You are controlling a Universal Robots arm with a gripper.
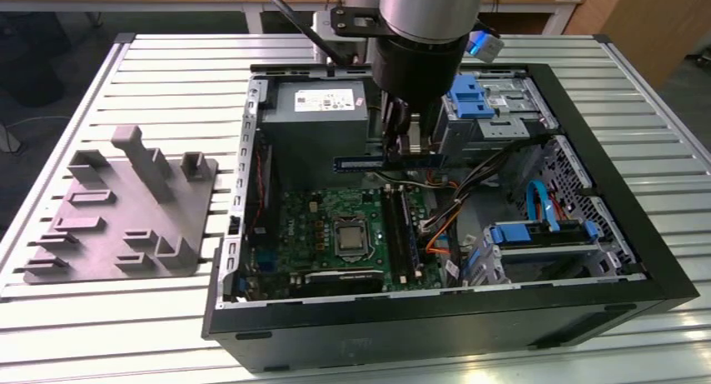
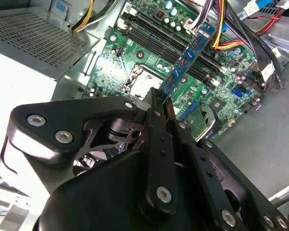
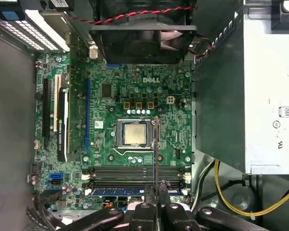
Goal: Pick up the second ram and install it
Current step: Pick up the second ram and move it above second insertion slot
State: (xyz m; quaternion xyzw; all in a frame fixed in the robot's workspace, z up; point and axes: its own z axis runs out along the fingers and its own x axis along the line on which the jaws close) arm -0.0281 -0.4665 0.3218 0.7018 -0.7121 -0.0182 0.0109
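Note:
My gripper (image 1: 402,156) hangs inside the open computer case, shut on the second ram (image 1: 389,162), a narrow dark-blue stick held level above the green motherboard (image 1: 316,230). The second wrist view has the ram (image 2: 189,55) reaching out from between the black fingers (image 2: 156,139) toward the memory slots (image 2: 159,29). Seen edge-on in the first wrist view, the ram (image 3: 155,149) is a thin line over the processor's edge and across the slots (image 3: 135,172). Another blue stick (image 3: 118,191) sits in the slot nearest the gripper (image 3: 156,207).
A grey stepped fixture (image 1: 122,209) stands on the slatted table at the exterior view's left. Inside the case (image 1: 622,234) are the power supply (image 1: 316,109), a fan (image 3: 139,29), blue drive brackets (image 1: 534,232) and loose cables (image 1: 444,226) near the slots.

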